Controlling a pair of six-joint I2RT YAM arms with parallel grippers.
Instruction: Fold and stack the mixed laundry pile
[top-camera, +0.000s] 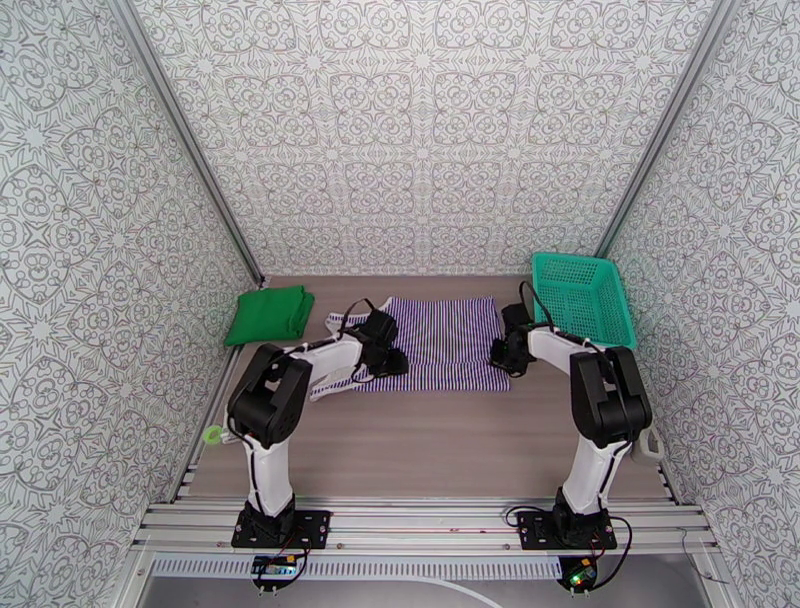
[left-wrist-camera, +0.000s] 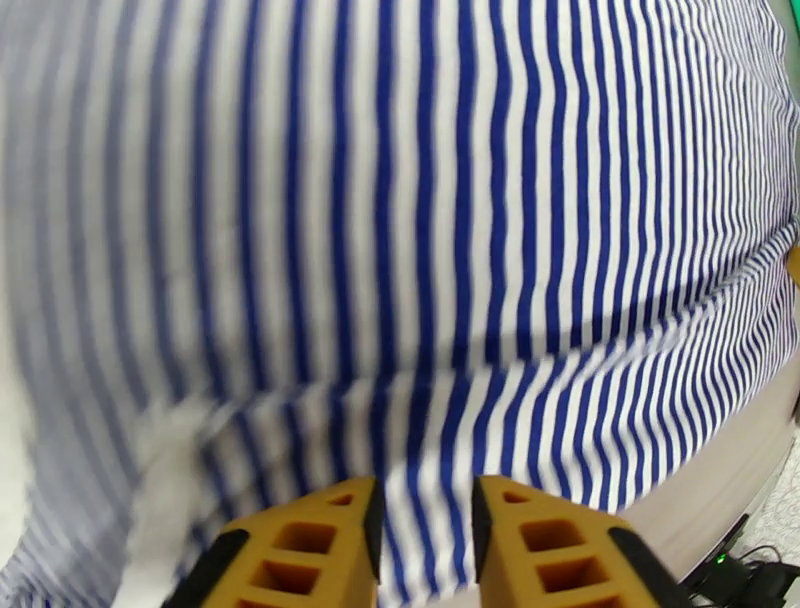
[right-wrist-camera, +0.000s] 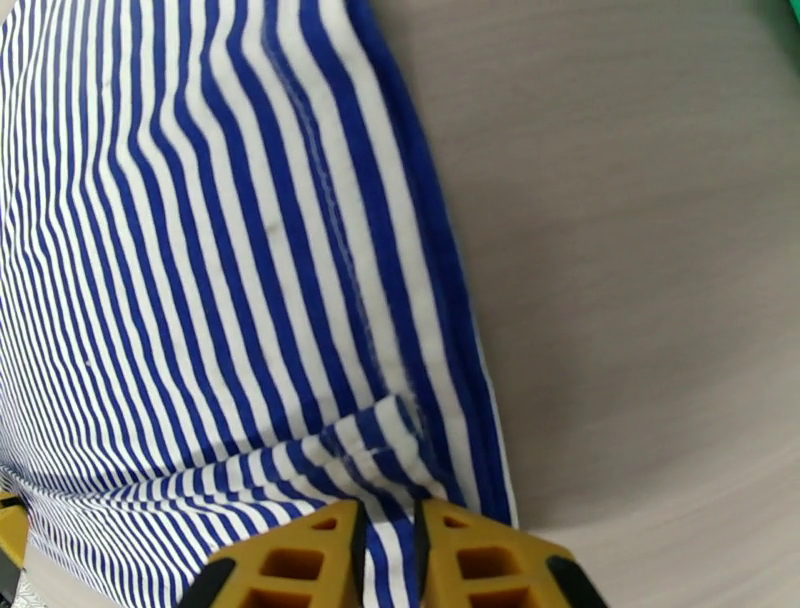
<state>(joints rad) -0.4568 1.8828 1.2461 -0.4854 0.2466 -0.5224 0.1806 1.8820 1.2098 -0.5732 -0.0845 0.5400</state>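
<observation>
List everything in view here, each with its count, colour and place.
T-shirt: one, bright green, folded, far left of the table.
striped top: one, purple and white, spread mid-table between the arms.
basket: one, teal mesh, far right.
table: one, grey-brown wood grain.
walls: three, grey-white patterned, around the table.
left arm: one, black and white, reaching the top's left side.
right arm: one, black and white, at the top's right edge.
left fingers: two, yellow, slightly apart on the stripes.
right fingers: two, yellow, slightly apart over the top's right edge.
</observation>
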